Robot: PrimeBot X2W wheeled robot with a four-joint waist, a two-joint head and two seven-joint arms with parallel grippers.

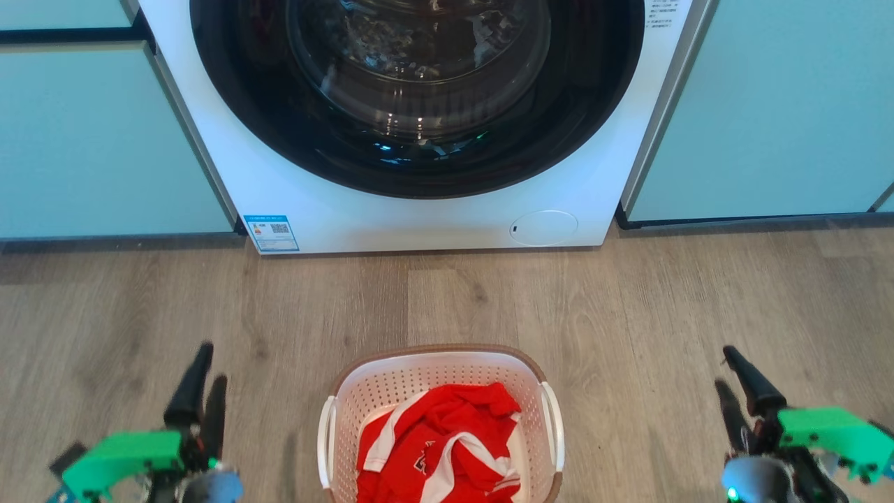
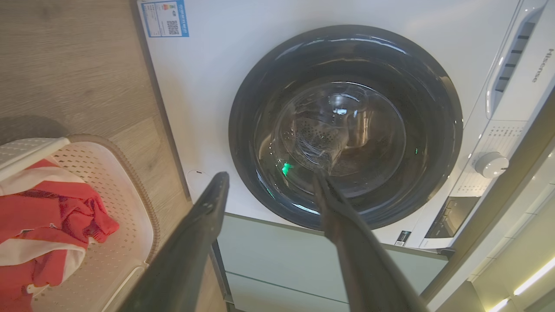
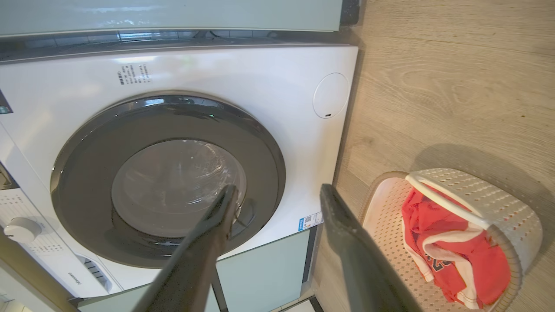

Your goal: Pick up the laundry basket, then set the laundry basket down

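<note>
Presently the laundry basket [image 1: 419, 377] rests on the floor [image 1: 628, 300] before the washer [image 1: 363, 216], between the left gripper [image 1: 211, 363] and the right gripper [image 1: 725, 367], both well clear. Both jaws stand spread and empty. Recommended: close on the side handles [image 1: 557, 426] together and lift level.

The wood-look floor [image 1: 628, 314] carries the laundry basket [image 1: 391, 391], standing between the left and right jaws, and the white washer [image 1: 419, 223] beyond their tips.

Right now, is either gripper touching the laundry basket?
No, the left gripper and right gripper sit apart from the laundry basket, floor showing between.
</note>
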